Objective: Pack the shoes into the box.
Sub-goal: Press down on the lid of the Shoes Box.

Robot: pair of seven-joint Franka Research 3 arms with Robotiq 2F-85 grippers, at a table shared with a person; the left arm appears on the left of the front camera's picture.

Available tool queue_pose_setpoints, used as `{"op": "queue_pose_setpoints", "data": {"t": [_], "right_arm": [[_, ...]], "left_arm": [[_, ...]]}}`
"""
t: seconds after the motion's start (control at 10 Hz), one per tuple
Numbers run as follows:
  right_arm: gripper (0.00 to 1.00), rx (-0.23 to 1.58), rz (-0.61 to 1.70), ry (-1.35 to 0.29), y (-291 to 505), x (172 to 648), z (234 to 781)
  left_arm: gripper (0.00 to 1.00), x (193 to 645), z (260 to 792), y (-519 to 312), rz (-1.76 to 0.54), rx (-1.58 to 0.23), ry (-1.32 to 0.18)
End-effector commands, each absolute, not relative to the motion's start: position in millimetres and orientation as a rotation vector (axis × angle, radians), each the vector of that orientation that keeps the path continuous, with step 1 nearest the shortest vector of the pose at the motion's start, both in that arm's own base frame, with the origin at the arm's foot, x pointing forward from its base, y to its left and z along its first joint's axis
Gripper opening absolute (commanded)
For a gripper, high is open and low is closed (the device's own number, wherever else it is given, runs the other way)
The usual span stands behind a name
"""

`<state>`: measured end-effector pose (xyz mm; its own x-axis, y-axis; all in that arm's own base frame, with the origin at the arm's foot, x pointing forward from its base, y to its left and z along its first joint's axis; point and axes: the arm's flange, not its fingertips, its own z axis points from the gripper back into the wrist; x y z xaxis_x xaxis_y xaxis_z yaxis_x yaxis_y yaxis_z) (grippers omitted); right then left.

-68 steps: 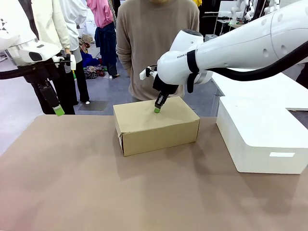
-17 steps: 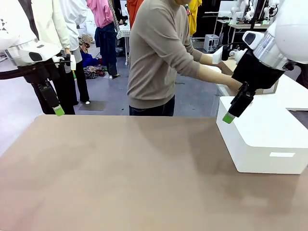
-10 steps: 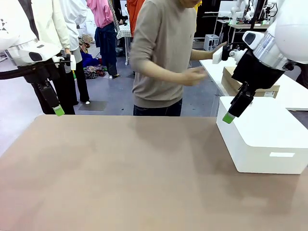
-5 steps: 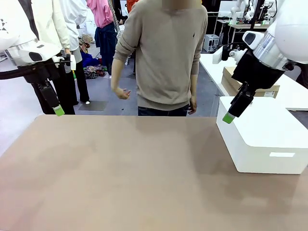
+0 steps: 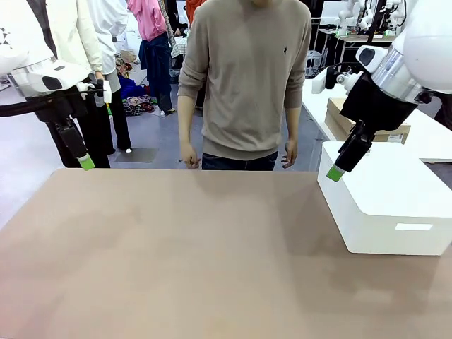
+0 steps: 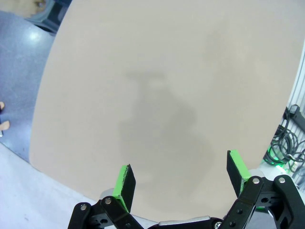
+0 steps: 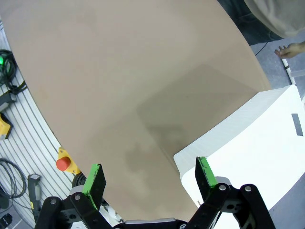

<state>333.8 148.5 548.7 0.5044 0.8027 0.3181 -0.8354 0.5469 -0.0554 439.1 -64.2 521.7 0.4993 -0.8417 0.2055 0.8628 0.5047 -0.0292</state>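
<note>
The box (image 5: 338,119), brown cardboard with its lid shut, lies on a white table behind the work table at the far right, partly hidden by my right arm. The shoes are out of view. My right gripper (image 5: 336,171) hangs open and empty over the near left corner of a white rounded box (image 5: 385,205); its wrist view shows the open gripper (image 7: 149,179) above that corner (image 7: 248,143). My left gripper (image 5: 86,162) hangs open and empty above the table's far left edge, and its wrist view shows the gripper (image 6: 181,177) over bare tabletop.
A person in a beige sweater (image 5: 244,78) stands at the far edge, facing the table with both hands (image 5: 189,157) down and empty. The brown tabletop (image 5: 176,254) is bare across its left and middle. Other people and clothes racks stand behind.
The box has left the brown table and now lies on the white table behind. The person has turned back from it and lowered both arms. Neither gripper moved in the last second.
</note>
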Motion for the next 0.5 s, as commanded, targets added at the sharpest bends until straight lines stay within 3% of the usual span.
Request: {"op": "queue_pose_setpoints", "data": {"t": [0.0, 0.4], "right_arm": [[1.0, 0.111, 0.983, -0.321, 148.8, 335.6, 551.5], [1.0, 0.111, 0.983, -0.321, 148.8, 335.6, 551.5]], "left_arm": [[1.0, 438.1, 520.7, -64.6, -1.027, -0.142, -0.186], [1.0, 438.1, 520.7, -64.6, -1.027, -0.142, -0.186]]}}
